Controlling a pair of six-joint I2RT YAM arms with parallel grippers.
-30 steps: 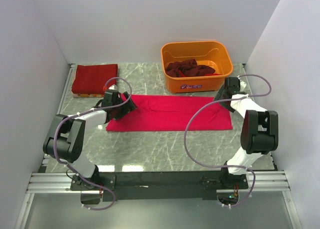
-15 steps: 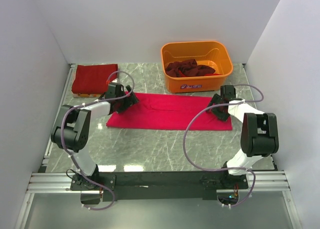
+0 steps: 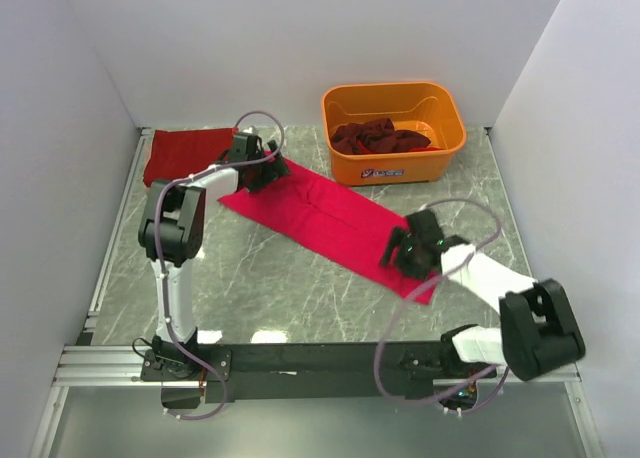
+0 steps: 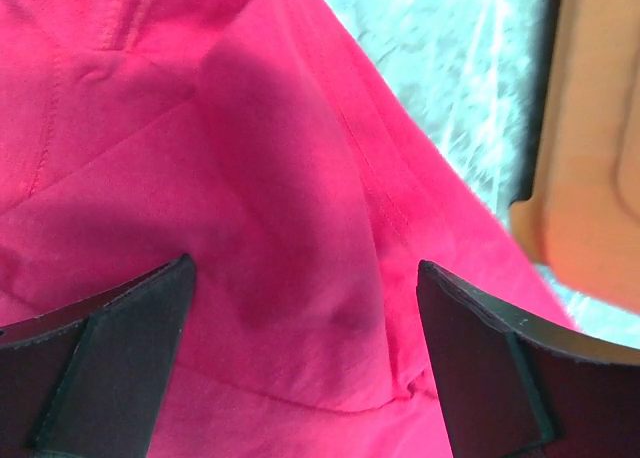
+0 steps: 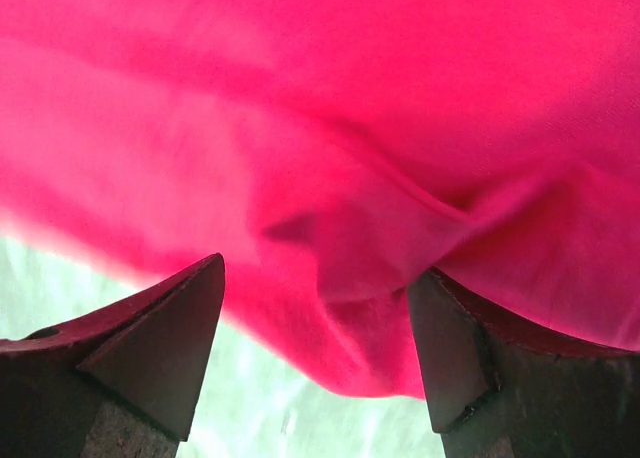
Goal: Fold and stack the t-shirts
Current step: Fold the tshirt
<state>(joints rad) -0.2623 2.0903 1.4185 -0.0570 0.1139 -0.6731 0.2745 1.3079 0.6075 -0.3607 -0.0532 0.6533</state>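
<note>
Swung onto a slant, the soft pink-red t-shirt [image 3: 325,218] lies as a folded strip from near the marbled surface's [image 3: 270,278] far-left corner toward its near-right, left jaws and right jaws spread wide over its ends, with a folded maroon t-shirt [image 3: 185,153] and a glossy orange tub [image 3: 345,103] of crumpled dark shirts [image 3: 375,136] flanking its far end.

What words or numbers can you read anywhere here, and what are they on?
The label on the orange tub, front wall: white lettering, too small and blurred to read.
No writing shows on the pink-red t-shirt, the folded dark red t-shirt or the table.
</note>
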